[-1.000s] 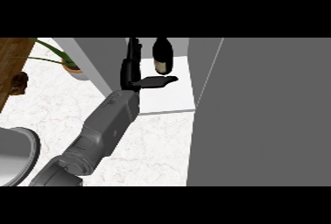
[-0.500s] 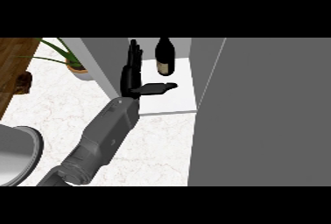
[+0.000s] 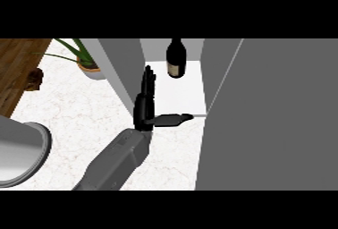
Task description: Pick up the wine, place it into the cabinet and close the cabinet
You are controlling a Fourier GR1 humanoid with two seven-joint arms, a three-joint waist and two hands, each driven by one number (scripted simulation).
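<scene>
Risk is sitting with the door [image 3: 277,116], we are judging, since our left hand [image 3: 146,105], released with fingers straight, is hovering at the cabinet [image 3: 122,67] mouth near the wine [image 3: 175,58] standing inside, and swinging carelessly could topple it.

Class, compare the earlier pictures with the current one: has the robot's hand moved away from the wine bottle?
Yes. The left hand has drawn back from the wine bottle, toward the cabinet shelf's front edge; the bottle stands alone inside.
</scene>
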